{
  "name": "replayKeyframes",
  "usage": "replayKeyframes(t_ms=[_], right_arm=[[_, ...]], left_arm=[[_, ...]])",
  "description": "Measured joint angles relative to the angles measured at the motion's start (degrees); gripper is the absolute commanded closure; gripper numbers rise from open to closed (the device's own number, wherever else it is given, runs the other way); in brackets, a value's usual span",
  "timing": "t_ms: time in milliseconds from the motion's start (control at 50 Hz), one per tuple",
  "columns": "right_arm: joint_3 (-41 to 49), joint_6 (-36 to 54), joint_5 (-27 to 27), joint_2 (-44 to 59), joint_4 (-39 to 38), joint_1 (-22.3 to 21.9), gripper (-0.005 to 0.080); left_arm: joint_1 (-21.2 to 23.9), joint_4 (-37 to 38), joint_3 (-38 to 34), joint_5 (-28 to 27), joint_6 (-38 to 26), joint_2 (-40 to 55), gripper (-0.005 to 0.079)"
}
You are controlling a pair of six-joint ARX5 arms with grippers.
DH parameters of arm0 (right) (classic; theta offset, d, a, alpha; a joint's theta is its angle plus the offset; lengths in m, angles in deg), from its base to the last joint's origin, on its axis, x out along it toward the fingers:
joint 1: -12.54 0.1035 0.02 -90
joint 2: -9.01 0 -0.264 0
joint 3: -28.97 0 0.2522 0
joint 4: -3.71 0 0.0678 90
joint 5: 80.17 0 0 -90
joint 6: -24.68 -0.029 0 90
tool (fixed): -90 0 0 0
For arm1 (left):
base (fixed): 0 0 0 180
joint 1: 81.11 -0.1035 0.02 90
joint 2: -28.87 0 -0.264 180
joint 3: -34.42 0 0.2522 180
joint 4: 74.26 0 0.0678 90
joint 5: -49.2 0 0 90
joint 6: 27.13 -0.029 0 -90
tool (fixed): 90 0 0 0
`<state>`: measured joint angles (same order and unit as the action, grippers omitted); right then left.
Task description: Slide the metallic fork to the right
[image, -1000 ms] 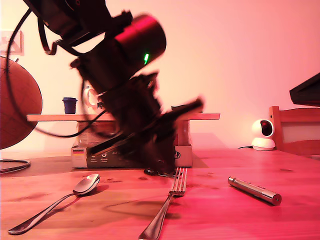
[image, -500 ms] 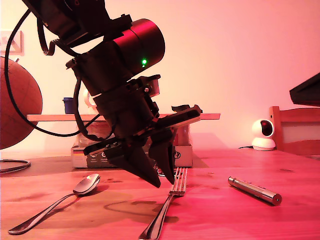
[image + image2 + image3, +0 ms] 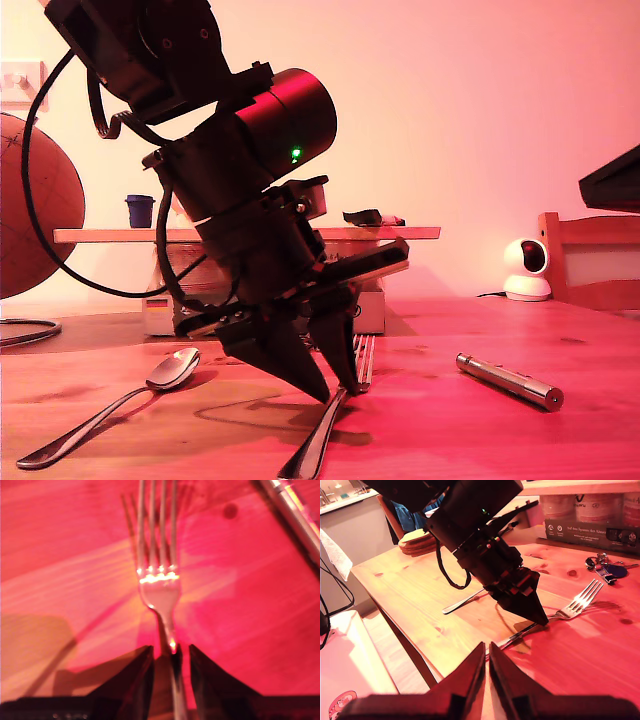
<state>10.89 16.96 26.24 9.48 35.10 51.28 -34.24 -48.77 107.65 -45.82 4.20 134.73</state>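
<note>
The metallic fork [image 3: 357, 362] lies on the wooden table [image 3: 440, 430], tines pointing away, its handle running toward the exterior view's near edge. My first gripper [image 3: 336, 392] points steeply down with its tips at the table. In the first wrist view its dark fingers [image 3: 142, 677] stand slightly open astride the fork [image 3: 160, 592] where the neck meets the handle, with narrow gaps on both sides. The second wrist view shows my second gripper [image 3: 486, 662] shut on nothing, hovering off the table's edge and looking at the first gripper [image 3: 536, 616] and the fork [image 3: 576, 604].
A silver spoon [image 3: 172, 371] lies toward the exterior view's left of the fork, a short metal cylinder [image 3: 510, 381] toward its right. Behind stand a boxed pack of jars [image 3: 368, 310], keys [image 3: 605, 566], a white camera [image 3: 525, 268] and a wooden chair [image 3: 590, 260].
My first gripper has come down and a little toward the exterior camera, from above the fork's tines to the table at the fork's neck. The fork has not moved.
</note>
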Motion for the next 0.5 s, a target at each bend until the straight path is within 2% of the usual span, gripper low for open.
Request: replayKeyframes(t_ms=[500], right_arm=[[0.00, 0.00, 0.02, 0.00, 0.00, 0.00, 0.0764]], left_arm=[[1.92, -6.29, 0.02, -4.63, 3.17, 2.34, 0.0551]])
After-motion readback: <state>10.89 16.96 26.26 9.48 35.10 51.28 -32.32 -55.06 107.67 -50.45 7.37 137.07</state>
